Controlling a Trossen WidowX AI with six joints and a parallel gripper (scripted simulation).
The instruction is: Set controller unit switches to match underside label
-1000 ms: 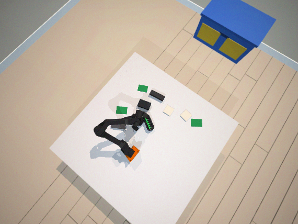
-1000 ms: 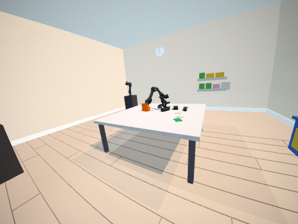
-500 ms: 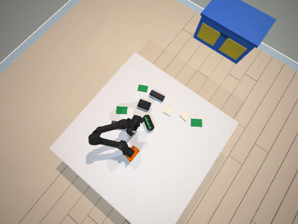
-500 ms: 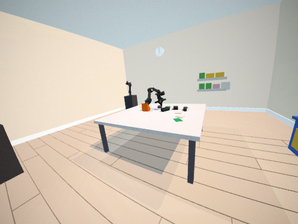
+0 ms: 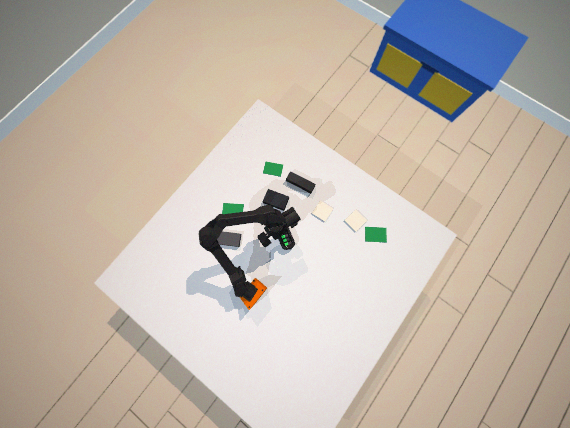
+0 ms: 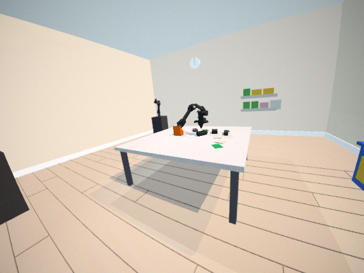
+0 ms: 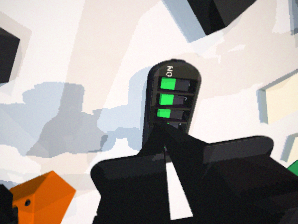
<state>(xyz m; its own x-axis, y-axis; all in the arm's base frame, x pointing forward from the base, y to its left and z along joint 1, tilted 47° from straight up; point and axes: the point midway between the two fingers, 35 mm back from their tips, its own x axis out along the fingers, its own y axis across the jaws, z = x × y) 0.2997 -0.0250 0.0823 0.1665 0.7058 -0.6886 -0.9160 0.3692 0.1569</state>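
Observation:
The dark grey controller unit [image 5: 288, 246] [image 6: 202, 133] [image 7: 188, 73] lies on the bench with its switches facing up. In the wrist view three rockers show in full, green ends left and dark ends right, below the printed ON. A fourth shows only partly; the remaining ones are hidden behind the fingers. Which ends are pressed down is too small to tell. My gripper [image 6: 201, 126] [image 7: 160, 126] is shut and empty. It points down over the unit, its tips overlapping the switch row around the fourth rocker; the exterior view shows it just above the unit. The underside label is hidden.
Dark modules [image 5: 300, 183] [image 5: 276, 199] [image 5: 231, 240] lie behind and beside the unit. Green plates [image 5: 273, 169] [image 5: 376, 234] [image 6: 217, 146] and cream tiles [image 5: 322, 211] [image 5: 355, 220] lie flat around. The orange block [image 5: 259, 287] [image 6: 177, 131] [image 7: 56, 193] stands at the arm's base.

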